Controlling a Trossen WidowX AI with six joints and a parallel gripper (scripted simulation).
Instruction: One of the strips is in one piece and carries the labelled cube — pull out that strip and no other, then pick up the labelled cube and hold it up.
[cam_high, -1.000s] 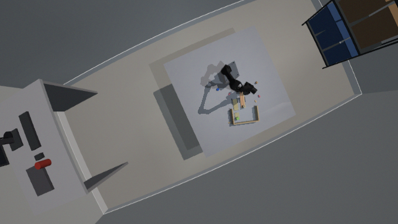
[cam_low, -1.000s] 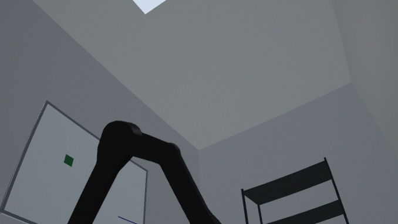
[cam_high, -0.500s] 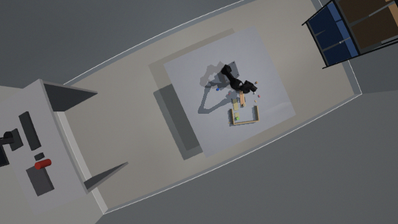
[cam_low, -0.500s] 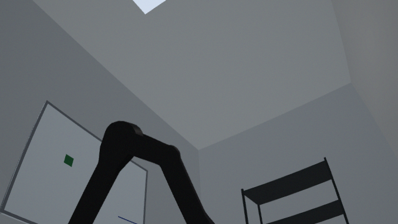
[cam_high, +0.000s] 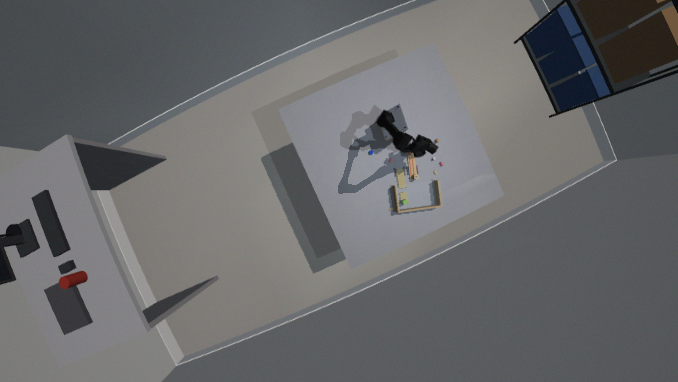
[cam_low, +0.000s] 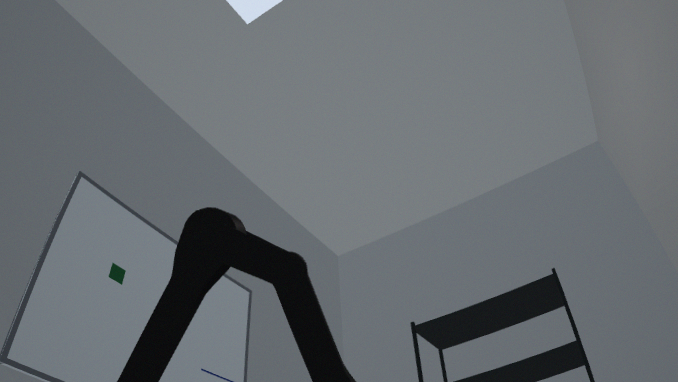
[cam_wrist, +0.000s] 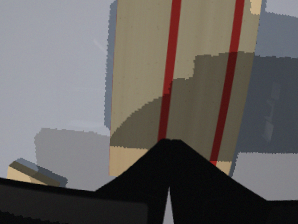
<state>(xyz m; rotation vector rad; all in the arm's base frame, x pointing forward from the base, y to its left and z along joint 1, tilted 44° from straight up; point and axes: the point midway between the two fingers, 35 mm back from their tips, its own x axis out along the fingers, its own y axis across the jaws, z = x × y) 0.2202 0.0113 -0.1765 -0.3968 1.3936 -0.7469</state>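
Observation:
A pale strip (cam_high: 412, 165) (cam_wrist: 140, 75) with two red lines runs lengthwise under the wrist camera; in the top view it lies just below the arm's end. A plain yellowish strip (cam_high: 401, 178) lies beside it, and a short yellowish piece (cam_high: 403, 195) lies apart from that, inside the wooden frame. A green cube (cam_high: 404, 202) is at the short piece's lower end. No label can be read on any cube. My gripper (cam_wrist: 169, 148) is shut and empty, its tips over the near end of the red-lined strip in the wrist view. Their height is unclear.
A three-sided wooden frame (cam_high: 420, 209) stands below the strips. A blue cube (cam_high: 371, 152) and a pink one (cam_high: 390, 160) lie left. A red piece (cam_high: 441, 164), a white piece (cam_high: 433, 159) and a tan piece (cam_high: 435, 172) lie right. A wooden block (cam_wrist: 30, 175) shows lower left.

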